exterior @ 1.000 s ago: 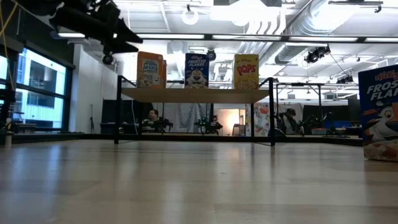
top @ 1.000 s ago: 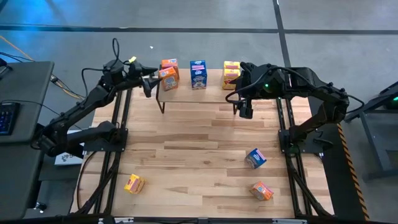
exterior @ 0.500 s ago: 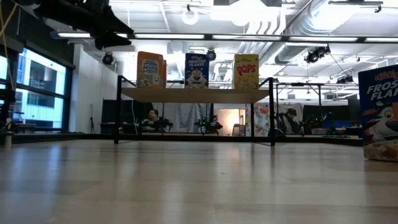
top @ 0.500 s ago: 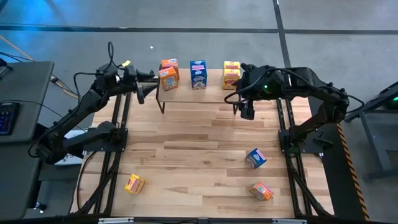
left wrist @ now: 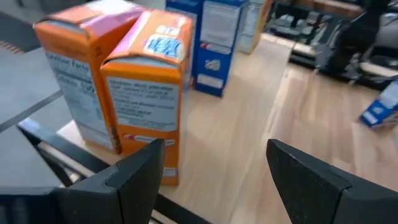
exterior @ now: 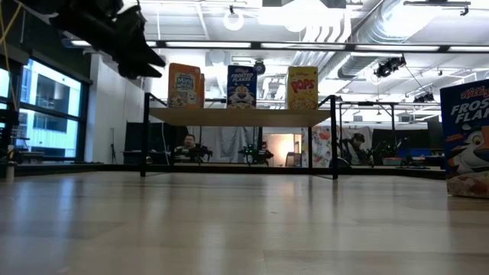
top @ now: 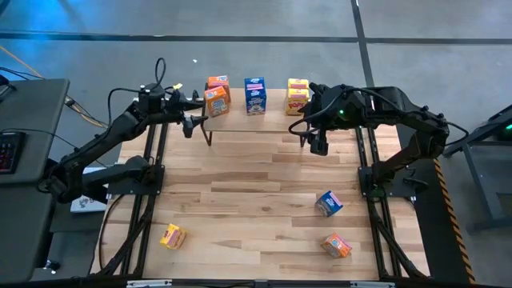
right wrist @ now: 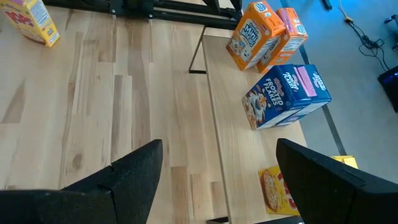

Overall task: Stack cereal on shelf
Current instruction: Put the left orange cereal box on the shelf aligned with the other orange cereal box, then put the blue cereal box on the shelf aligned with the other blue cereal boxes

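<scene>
The shelf [top: 256, 124] stands at the table's far edge on thin black legs. On it stand two orange boxes [top: 216, 97], two blue boxes [top: 255, 94] and yellow boxes [top: 298, 94]. In the left wrist view the orange boxes [left wrist: 146, 87] are close ahead, with the blue boxes [left wrist: 217, 43] behind them. My left gripper [top: 194, 122] hovers open off the shelf's left end, touching nothing. My right gripper [top: 318, 146] hangs open above the shelf's right near corner. The right wrist view shows the shelf board [right wrist: 249, 149] and its boxes [right wrist: 286, 93] below the gripper.
Three loose cereal boxes lie on the near half of the table: a yellow-orange one [top: 172, 236] at the left, a blue one [top: 329, 203] and an orange one [top: 337, 245] at the right. The blue one [exterior: 467, 137] looms large in the low view. Bare wood lies between.
My left gripper has come a little toward the near edge and down. The front orange box has stayed upright on the shelf.
</scene>
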### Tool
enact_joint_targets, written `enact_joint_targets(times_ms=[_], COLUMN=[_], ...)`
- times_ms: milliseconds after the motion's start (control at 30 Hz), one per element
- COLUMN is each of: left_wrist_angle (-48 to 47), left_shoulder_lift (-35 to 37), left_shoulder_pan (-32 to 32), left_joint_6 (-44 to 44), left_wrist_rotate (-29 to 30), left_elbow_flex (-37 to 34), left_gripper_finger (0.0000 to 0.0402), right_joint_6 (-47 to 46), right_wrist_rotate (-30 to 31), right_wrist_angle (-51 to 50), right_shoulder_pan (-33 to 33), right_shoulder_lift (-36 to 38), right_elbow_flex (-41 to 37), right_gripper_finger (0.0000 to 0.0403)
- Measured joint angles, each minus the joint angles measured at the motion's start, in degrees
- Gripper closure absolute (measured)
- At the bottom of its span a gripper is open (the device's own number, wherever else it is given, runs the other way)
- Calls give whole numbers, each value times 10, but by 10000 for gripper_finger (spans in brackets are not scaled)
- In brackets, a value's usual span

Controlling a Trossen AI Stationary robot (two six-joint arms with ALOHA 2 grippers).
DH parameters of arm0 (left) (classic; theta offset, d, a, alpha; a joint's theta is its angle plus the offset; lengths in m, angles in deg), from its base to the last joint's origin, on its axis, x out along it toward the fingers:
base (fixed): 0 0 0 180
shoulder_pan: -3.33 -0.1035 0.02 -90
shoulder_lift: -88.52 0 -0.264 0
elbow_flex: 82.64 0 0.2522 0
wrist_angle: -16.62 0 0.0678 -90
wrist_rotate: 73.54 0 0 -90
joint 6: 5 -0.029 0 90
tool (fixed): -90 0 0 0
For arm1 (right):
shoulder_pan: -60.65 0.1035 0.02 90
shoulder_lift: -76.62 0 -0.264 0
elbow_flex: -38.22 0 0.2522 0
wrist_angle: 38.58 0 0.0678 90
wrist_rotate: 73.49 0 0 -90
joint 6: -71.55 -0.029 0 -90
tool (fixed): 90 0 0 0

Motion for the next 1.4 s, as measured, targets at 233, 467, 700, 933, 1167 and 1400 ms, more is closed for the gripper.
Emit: enact_joint_targets(times_ms=[233,467,700,933,1167,1400], left_wrist_angle=[45,72,76,76,72,68], left_shoulder_lift=[-36,-68,-79,-78,-35,8], left_shoulder_pan=[23,33,33,33,33,51], left_joint_6=[9,15,16,13,13,31], left_wrist_rotate=[43,97,97,97,97,90], left_elbow_flex=[0,0,0,0,0,0], left_gripper_finger=[131,131,131,131,131,131], right_joint_6=[0,0,0,-1,-50,-156], right_wrist_rotate=[0,0,0,0,1,21], right_wrist_angle=[0,0,0,0,-15,-75], right_shoulder_pan=[0,0,0,0,0,0], right_shoulder_lift=[0,0,0,0,0,0], right_elbow_flex=[0,0,0,0,0,0], right_gripper_finger=[96,96,96,96,96,96])
